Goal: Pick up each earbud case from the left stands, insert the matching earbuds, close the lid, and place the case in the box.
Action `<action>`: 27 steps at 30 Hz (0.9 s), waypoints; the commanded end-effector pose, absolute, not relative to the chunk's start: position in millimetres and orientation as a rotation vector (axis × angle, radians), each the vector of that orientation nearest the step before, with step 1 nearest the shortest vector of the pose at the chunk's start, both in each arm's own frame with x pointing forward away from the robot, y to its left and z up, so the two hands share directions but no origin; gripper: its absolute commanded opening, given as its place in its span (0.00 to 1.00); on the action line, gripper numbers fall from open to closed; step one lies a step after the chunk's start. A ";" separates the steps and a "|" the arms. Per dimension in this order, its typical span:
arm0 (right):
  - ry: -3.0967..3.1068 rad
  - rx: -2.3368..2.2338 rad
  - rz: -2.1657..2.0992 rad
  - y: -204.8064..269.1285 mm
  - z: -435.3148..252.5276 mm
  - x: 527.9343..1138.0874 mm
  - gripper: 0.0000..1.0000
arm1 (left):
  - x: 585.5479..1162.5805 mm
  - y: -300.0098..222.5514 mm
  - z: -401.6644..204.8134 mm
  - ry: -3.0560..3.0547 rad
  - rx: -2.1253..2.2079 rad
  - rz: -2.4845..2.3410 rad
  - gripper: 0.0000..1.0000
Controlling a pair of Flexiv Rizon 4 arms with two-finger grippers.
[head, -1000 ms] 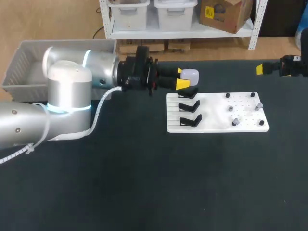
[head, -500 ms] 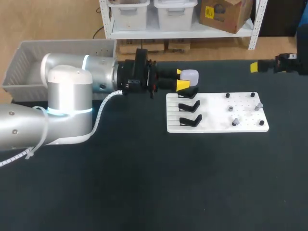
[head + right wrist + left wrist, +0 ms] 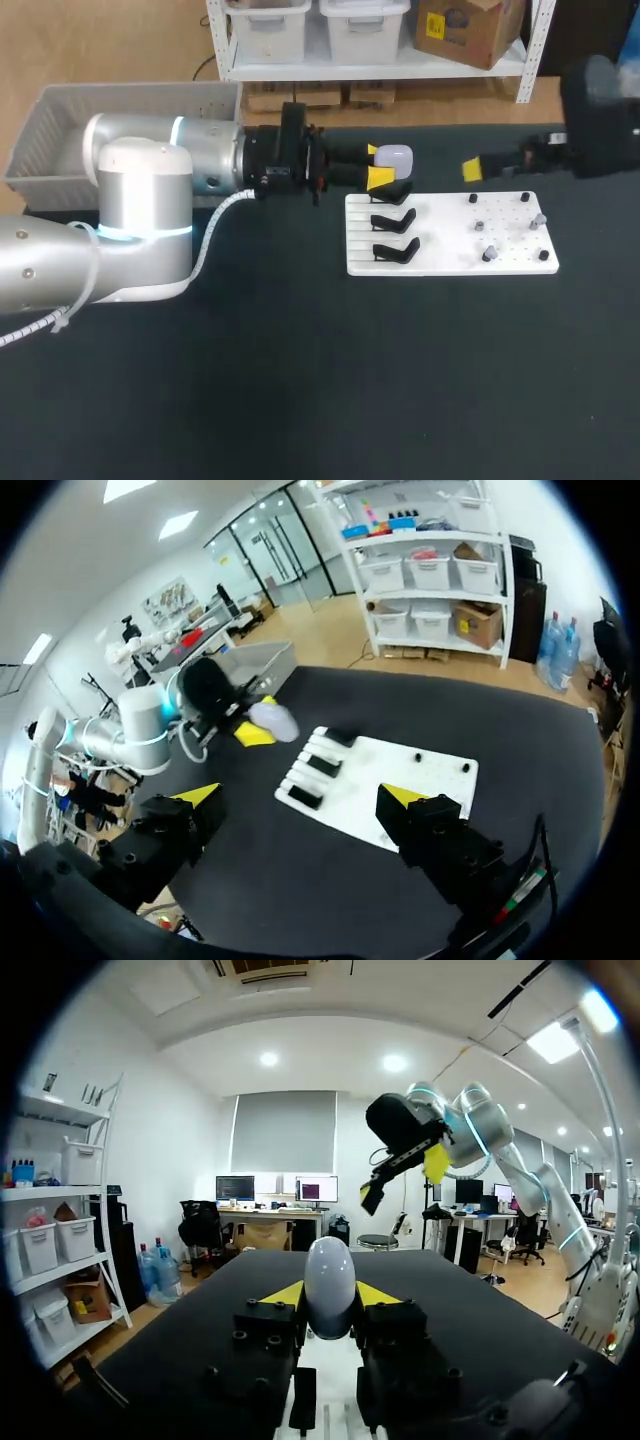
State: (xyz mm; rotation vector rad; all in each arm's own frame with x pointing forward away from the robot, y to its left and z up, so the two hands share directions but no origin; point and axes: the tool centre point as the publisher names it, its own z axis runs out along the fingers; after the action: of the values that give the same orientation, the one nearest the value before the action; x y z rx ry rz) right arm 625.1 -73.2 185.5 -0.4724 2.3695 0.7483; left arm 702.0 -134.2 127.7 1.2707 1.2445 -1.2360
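Note:
My left gripper (image 3: 381,166) is shut on a pale, egg-shaped earbud case (image 3: 395,157), held just above the rearmost of three black stands (image 3: 394,220) on the left part of the white board (image 3: 450,262). In the left wrist view the case (image 3: 329,1282) sits upright between the yellow tips. Several small grey and black earbuds (image 3: 488,254) rest on the board's right part. My right gripper (image 3: 478,166) hangs open in the air above the board's far right side. Its two fingers (image 3: 405,798) stand far apart with nothing between them, and the board (image 3: 420,770) lies below them.
A grey bin (image 3: 55,130) stands at the table's far left corner, behind my left arm (image 3: 140,190). In the right wrist view the same bin (image 3: 255,663) lies beyond the held case (image 3: 272,720).
My right arm has swung in from the far right edge toward the board, its gripper still open. The left arm has kept still with the case in its grip.

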 end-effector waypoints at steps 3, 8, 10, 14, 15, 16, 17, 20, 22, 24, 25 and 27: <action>2.425 -0.459 0.630 -37.3 185.2 622.9 1.00 | 699.7 -134.1 127.7 1.245 1.264 -1.229 0.00; 2.479 -0.466 0.575 -23.7 176.0 627.5 1.00 | 699.7 -134.1 127.7 1.245 1.264 -1.229 0.00; 2.497 -0.464 0.592 -17.5 171.7 630.7 1.00 | 699.7 -134.1 127.7 1.245 1.264 -1.229 0.00; 2.501 -0.466 0.586 -8.7 169.2 638.7 1.00 | 699.7 -134.1 127.7 1.245 1.264 -1.229 0.00; 2.501 -0.469 0.586 -7.1 168.5 641.0 1.00 | 699.7 -134.1 127.7 1.245 1.264 -1.229 0.00; 2.502 -0.473 0.589 -6.0 167.6 643.4 1.00 | 699.7 -134.1 127.7 1.245 1.264 -1.229 0.00; 2.506 -0.475 0.591 -4.7 166.0 646.4 1.00 | 699.7 -134.1 127.7 1.245 1.264 -1.229 0.00; 2.518 -0.474 0.595 -3.1 160.7 652.9 1.00 | 699.7 -134.1 127.7 1.245 1.264 -1.229 0.00; 2.530 -0.470 0.602 -3.2 156.8 656.2 1.00 | 699.7 -134.1 127.7 1.245 1.264 -1.229 0.00; 2.537 -0.466 0.603 -3.9 152.7 659.1 1.00 | 699.7 -134.1 127.7 1.245 1.264 -1.229 0.00; 2.542 -0.463 0.606 -4.3 151.3 660.2 1.00 | 699.7 -134.1 127.7 1.245 1.264 -1.229 0.00; 2.549 -0.454 0.600 -5.4 148.5 662.6 1.00 | 699.7 -134.1 127.7 1.245 1.264 -1.229 0.00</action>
State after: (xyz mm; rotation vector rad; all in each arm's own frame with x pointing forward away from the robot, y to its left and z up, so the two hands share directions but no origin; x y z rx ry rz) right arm 657.3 -8.1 151.8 -0.4587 2.5451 0.6105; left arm 701.8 -134.4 128.1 1.2702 1.2464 -1.2348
